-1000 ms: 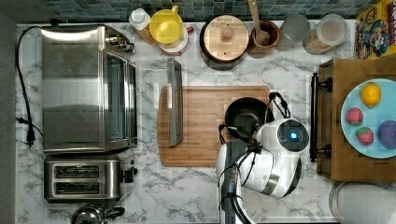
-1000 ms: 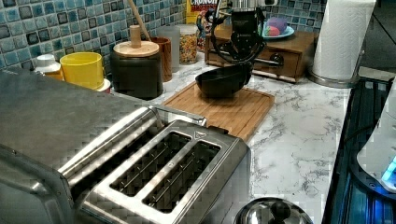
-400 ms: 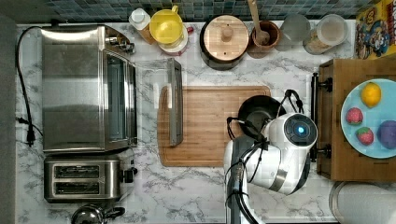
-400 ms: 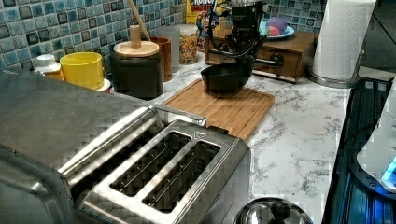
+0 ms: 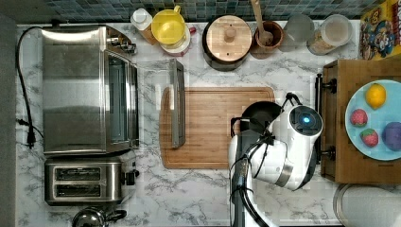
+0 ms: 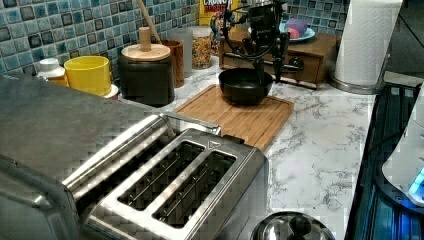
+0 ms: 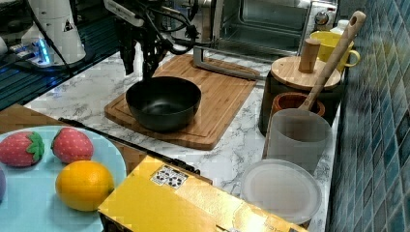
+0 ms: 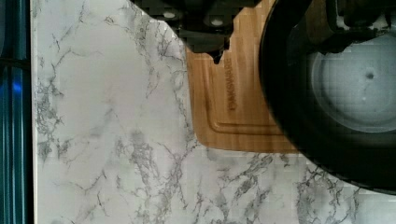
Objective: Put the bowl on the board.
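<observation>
Here, a round, glossy black bowl sits upright on a light-brown wooden cutting board, at the end of the board nearest the darker wooden tray. The bowl is plain, with a smooth curved wall and a wide open mouth; its inside catches a pale sheen in the wrist view. In the top view it lies at the top view's right end of the board, partly under the white arm. The board has rounded corners and a groove running inside its edge. The black gripper stands at the bowl's rim with its fingers pointing down: one finger reaches down at the rim, the other stands outside the bowl over the board. The fingers sit apart, but whether they pinch the rim I cannot tell. In the left view the gripper stands at the bowl's rim too.
</observation>
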Motion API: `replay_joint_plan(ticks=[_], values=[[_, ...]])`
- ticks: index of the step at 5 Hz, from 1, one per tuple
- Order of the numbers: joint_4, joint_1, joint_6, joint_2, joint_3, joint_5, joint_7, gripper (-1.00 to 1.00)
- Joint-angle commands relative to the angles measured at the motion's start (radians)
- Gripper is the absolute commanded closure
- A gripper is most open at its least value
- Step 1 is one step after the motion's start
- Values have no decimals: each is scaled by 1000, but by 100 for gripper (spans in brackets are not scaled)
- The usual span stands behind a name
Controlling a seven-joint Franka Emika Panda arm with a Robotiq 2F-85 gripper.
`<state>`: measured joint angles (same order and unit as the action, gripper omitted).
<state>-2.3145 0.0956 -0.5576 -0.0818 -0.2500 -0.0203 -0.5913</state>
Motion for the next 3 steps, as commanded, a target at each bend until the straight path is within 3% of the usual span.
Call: replay_joint_plan(ticks=[1,2,3], values=[[176,-13,17,-4,36,46,104,0],[177,-38,4,10,23,31,106,0],[197,-22,25,2,41,35,119,31]])
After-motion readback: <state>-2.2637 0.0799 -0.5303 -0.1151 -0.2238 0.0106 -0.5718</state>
